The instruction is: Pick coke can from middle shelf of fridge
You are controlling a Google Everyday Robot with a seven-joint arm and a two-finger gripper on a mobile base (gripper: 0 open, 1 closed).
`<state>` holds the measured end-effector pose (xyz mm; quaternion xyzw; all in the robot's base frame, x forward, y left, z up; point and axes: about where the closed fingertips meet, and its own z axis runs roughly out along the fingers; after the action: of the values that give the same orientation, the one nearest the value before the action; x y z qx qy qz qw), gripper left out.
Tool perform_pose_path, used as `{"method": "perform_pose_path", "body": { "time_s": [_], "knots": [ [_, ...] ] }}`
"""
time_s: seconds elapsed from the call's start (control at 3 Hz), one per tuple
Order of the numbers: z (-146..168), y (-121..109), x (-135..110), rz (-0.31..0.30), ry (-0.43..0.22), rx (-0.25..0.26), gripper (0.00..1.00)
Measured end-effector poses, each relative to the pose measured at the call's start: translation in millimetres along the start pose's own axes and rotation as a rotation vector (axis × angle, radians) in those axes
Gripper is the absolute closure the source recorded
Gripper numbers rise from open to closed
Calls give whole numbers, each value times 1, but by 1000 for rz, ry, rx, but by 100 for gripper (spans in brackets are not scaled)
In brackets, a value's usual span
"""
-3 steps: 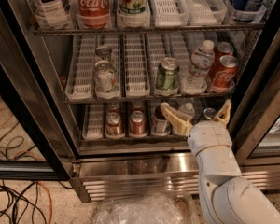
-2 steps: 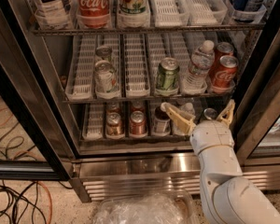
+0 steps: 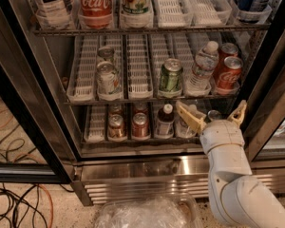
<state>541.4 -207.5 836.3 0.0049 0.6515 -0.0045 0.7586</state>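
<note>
1. We see a speckled floor point(image 3: 52, 210) with loose cables point(image 3: 9, 205) lying before the fridge point(image 3: 133, 172).
2. Our tool point(image 3: 213, 115) hangs just below the middle shelf point(image 3: 133, 100), its fingers spread and empty.
3. Farther in, the coke can point(image 3: 228, 74) stands at that shelf's right end, beside a water bottle point(image 3: 201, 68).

tool point(image 3: 211, 106) gapes wide, apparently just below the coke can point(image 3: 227, 74).
</note>
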Motion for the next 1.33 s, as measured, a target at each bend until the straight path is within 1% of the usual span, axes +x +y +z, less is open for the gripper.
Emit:
{"method": "perform_pose_path", "body": {
  "time_s": [0.33,0.67,1.0,1.33],
  "knots": [
    [18,-22,-3,17,13,55,0],
    [23,-22,1,8,12,52,0],
    [31,-29,4,8,0,67,0],
    [38,-48,8,10,-16,120,0]
  ]
}}
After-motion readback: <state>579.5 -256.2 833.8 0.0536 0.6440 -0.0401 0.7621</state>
